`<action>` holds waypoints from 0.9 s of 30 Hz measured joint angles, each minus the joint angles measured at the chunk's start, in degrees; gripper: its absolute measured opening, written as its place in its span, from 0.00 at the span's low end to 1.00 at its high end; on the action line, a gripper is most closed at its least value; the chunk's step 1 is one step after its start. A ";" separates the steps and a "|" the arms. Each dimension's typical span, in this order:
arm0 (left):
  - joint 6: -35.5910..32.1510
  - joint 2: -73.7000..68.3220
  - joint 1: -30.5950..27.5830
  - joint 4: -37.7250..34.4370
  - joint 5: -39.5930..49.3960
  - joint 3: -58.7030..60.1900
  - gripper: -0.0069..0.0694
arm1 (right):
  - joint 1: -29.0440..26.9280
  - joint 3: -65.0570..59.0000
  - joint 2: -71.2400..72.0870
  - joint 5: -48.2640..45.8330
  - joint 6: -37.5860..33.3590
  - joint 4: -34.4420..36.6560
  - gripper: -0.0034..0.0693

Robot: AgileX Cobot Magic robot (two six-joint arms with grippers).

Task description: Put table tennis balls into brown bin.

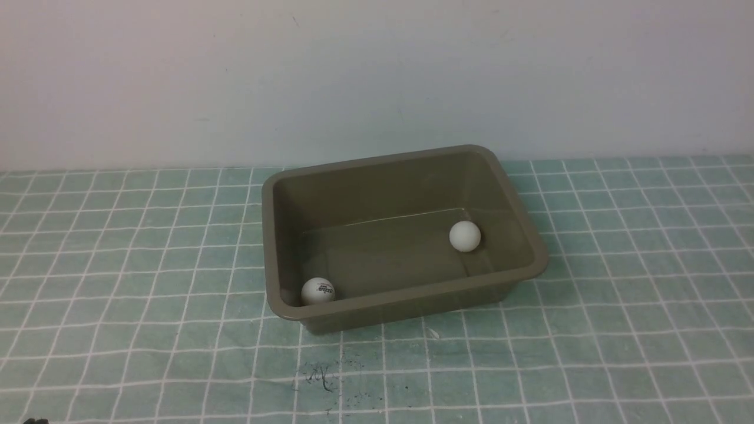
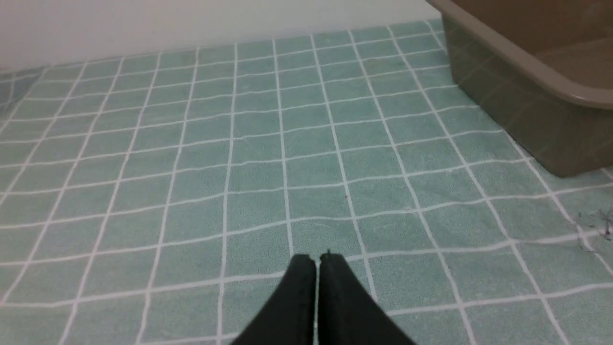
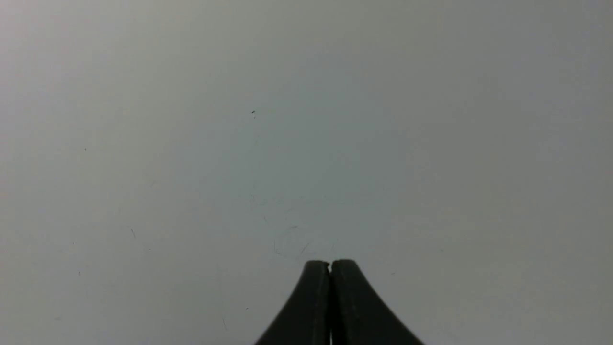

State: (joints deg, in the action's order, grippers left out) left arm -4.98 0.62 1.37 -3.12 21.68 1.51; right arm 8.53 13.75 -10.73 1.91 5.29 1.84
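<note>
Nearest the lens, dark scuffs (image 1: 321, 377) mark the checked cloth (image 1: 147, 353) just this side of the brown bin (image 1: 383, 300)! Inside the bin, the logo ball (image 1: 317, 291) sits at its near left corner, the plain ball (image 1: 465, 236) toward its right end. Left gripper (image 2: 317, 261), well apart from the bin, pressed together; right gripper (image 3: 330, 266), pressed together too, against a view of pale wall (image 3: 306, 143)!

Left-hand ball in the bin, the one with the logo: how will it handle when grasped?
The printed table tennis ball is round, so it will likely roll if nudged off-centre. Being smooth plastic, it's probably very light and could slip. The near wall of the brown bin may limit its roll that way.
</note>
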 joint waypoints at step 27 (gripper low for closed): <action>0.00 0.00 -0.05 0.00 0.00 0.00 0.08 | -0.60 -0.18 1.21 -2.96 -1.36 -5.66 0.03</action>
State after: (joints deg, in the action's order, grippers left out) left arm -4.98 0.62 1.33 -3.12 21.68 1.51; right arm 7.94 13.57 -9.52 -1.05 3.93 -3.82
